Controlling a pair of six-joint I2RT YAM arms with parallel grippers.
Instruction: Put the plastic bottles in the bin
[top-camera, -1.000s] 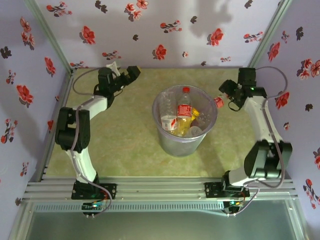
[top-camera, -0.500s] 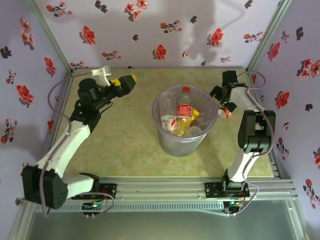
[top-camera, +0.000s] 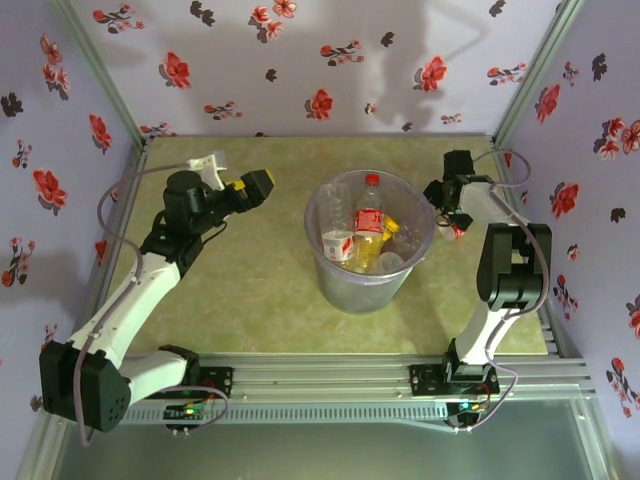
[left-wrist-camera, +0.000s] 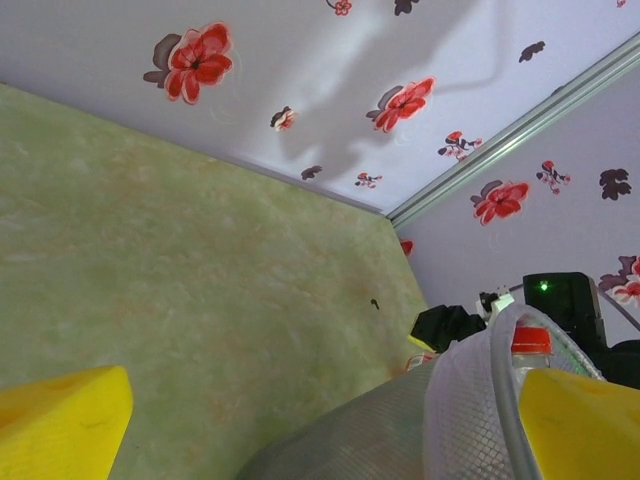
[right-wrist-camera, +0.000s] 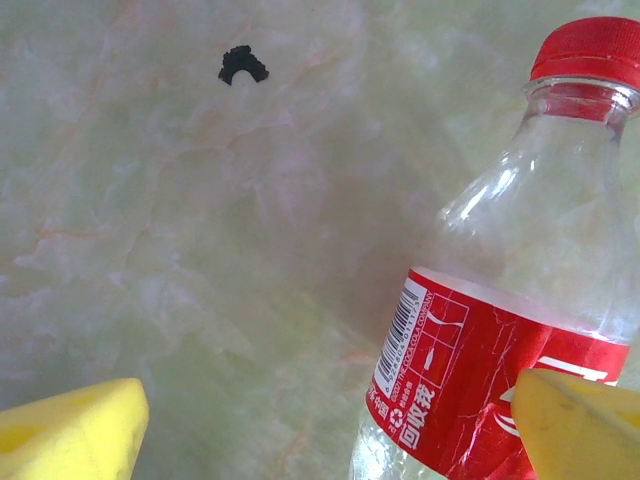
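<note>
Your right end effector has its yellow fingers wide apart. A bottle lies below them, partly under one finger, not clamped. Its long axis runs up and to the right in the wrist view, red cap leading. It is clear smooth plastic with a red label, over the pale green marbled surface, just beside the bin. Your left end effector is also wide apart and holds nothing. It is near the round translucent bin, where other bottles stand cap up.
</note>
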